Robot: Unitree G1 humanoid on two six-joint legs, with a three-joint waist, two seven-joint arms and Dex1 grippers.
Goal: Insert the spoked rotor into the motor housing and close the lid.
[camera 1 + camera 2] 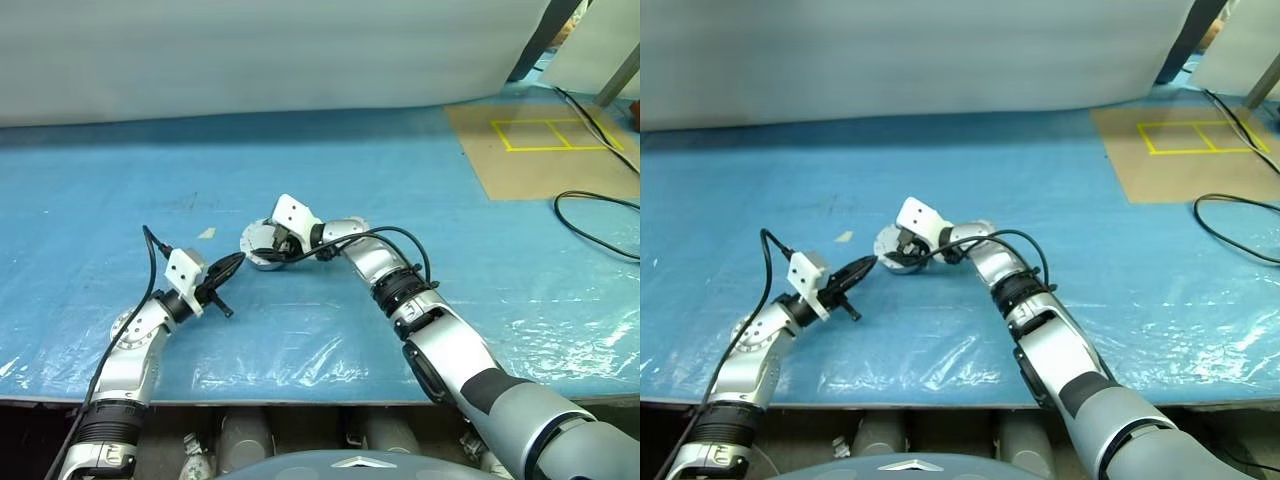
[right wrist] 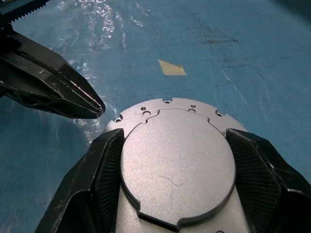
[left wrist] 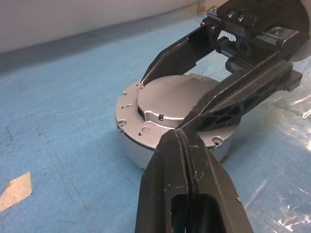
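Observation:
The motor housing (image 3: 132,149) is a round silver-grey puck on the blue sheet, just ahead of me. The lid (image 2: 177,165) lies on top of it, smooth light-grey face up. My right gripper (image 2: 175,141) reaches in from the right and straddles the lid, one finger against each side of its raised disc. My left gripper (image 1: 238,260) is shut and empty, its tip close beside the housing's left rim; I cannot tell whether it touches. The spoked rotor is hidden from view.
A small scrap of tan tape (image 1: 206,233) lies on the sheet left of the housing. A brown board (image 1: 520,165) with a yellow taped square sits at the back right, a black cable (image 1: 590,215) looping beside it. A white wall closes the back.

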